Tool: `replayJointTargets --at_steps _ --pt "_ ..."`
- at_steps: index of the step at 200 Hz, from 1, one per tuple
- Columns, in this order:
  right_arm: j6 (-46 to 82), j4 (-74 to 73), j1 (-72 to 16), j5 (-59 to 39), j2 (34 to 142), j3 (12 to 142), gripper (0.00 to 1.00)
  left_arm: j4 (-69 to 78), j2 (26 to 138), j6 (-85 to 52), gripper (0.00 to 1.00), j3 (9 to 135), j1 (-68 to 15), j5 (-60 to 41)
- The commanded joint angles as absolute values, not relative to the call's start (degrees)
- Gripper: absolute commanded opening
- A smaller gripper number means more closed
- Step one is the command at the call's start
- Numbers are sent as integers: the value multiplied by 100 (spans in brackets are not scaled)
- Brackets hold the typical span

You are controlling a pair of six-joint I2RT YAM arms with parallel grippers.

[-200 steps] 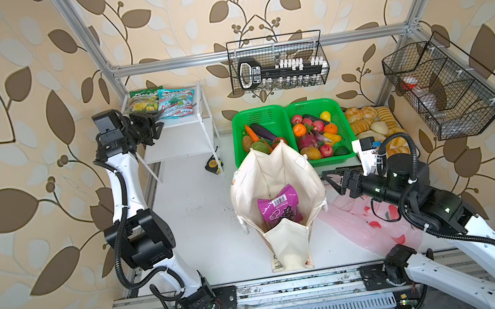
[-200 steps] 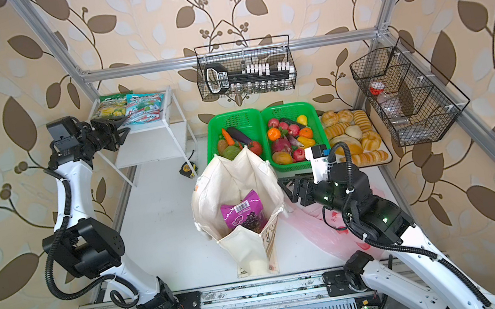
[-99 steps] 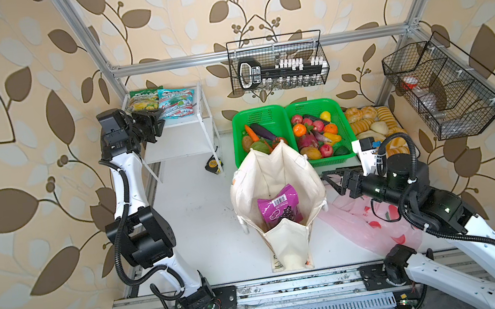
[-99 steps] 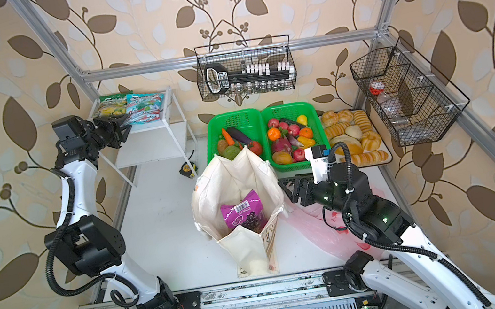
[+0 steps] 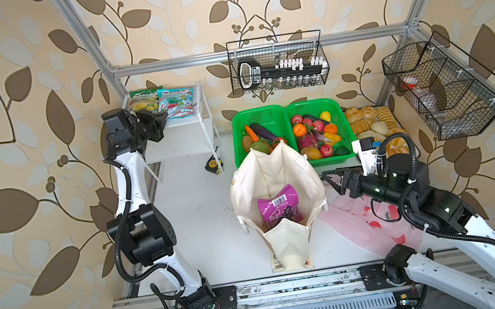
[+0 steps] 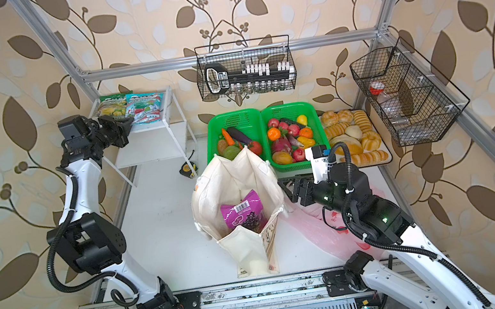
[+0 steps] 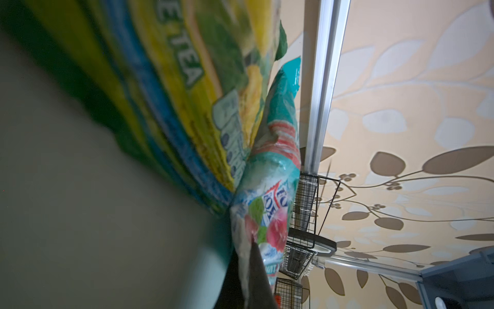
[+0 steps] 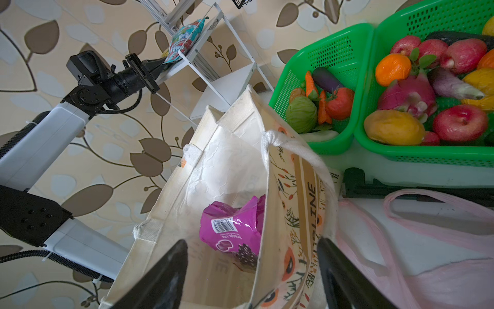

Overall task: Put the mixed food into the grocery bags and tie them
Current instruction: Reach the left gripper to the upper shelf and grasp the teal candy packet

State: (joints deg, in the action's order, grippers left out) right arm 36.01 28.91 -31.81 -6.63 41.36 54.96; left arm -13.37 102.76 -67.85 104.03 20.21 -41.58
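My left gripper point(image 5: 162, 116) point(image 6: 130, 121) is at the white shelf, shut on the edge of the teal mint packet point(image 5: 177, 102) point(image 7: 275, 166). In the left wrist view the left gripper point(image 7: 247, 283) pinches the packet's thin seam. The cream tote point(image 5: 275, 171) point(image 8: 227, 166) stands open mid-table with the purple grape packet point(image 5: 278, 206) point(image 8: 232, 227) inside. My right gripper point(image 5: 330, 177) point(image 8: 251, 278) is open, its fingers just outside the tote's right wall. The pink plastic bag point(image 5: 368, 227) point(image 8: 427, 267) lies flat to the right. The cabbage point(image 8: 300, 113), tomato point(image 8: 339, 103) and potato point(image 8: 296, 93) are in a green basket point(image 5: 258, 116).
A yellow-green snack packet point(image 5: 143, 101) lies beside the teal one on the shelf point(image 5: 187, 121). A second green basket point(image 5: 332, 105) holds fruit, and a bread tray point(image 5: 369, 122) sits at the back right. Wire baskets point(image 5: 278, 63) hang on the walls. A tape measure point(image 5: 214, 165) lies on the table.
My left gripper has moved in to the shelf and closed on the teal packet's edge. The right arm, the tote and the pink bag have not moved.
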Motion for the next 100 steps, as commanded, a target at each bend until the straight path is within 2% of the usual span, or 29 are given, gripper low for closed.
replayJointTargets --at_steps 1,42,74,100 --pt "3653 2899 -3170 -669 4089 5423 76 -1121 9965 -6624 0 10397 1995 -4322" --pt "3669 2875 -3167 -609 4029 5381 77 -705 9570 -6515 0 10506 1971 -4578" --pt "3700 2804 -3165 -667 4111 5390 77 -633 9580 -6544 0 11240 1943 -4776" --pt "3735 2786 -3168 -627 4137 5388 77 -599 9145 -6290 0 11173 1826 -4857"
